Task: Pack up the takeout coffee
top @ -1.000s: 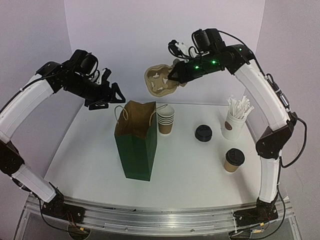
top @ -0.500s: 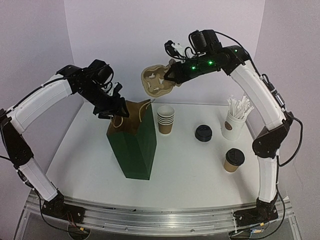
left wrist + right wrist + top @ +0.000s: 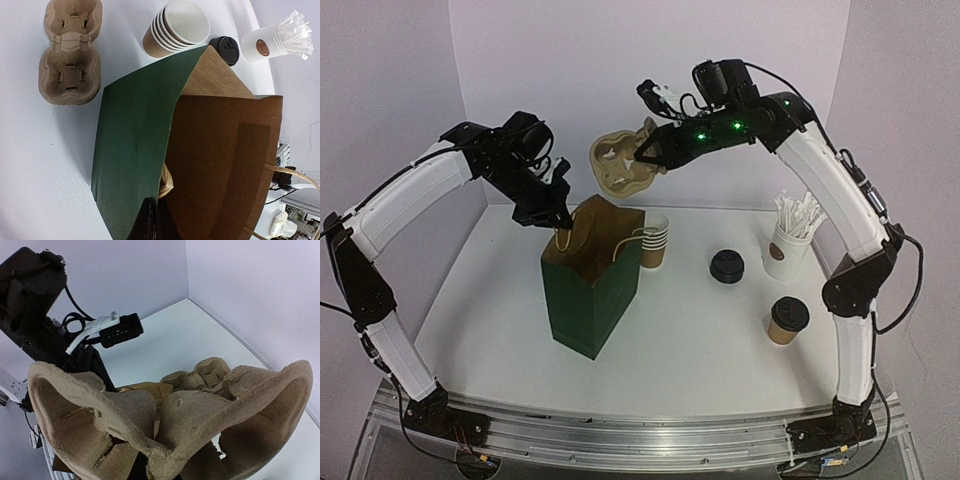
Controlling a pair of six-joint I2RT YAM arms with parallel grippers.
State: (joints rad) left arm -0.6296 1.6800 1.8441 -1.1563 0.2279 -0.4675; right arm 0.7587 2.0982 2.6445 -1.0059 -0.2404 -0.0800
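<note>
View from above of two robot arms working over a white surface point(image 3: 700, 340). A green paper bag point(image 3: 585, 300) with a brown inside stands a little toward 9 o'clock from the middle, tilted, its mouth open.

The left arm point(image 3: 405, 205) reaches down to the bag's left rim at 10 o'clock. Its wrist camera shows the dark jaws closed on the rim's edge, which seems to hold the mouth open. The right arm point(image 3: 830, 190) arches over from 3 o'clock, its jaws clamped on a moulded pulp cup carrier point(image 3: 620, 165). The carrier hangs in the air just above and behind the bag's mouth.

The step in hand looks like loading the carrier into the bag, early in the packing. The next move calls for lowering the carrier straight through the opening without catching the rim or the string handles. Meanwhile the left jaws would need to keep the bag steady.

The takeout coffee point(image 3: 787, 320), a brown cup with a black dome lid, stands upright at 4 o'clock near the right edge. It is well apart from both jaws and lies toward 5 o'clock from the right ones.

A loose black lid point(image 3: 727, 266), a stack of lidless cups point(image 3: 653, 240) and a white cup of sticks point(image 3: 788, 245) stand behind it.
</note>
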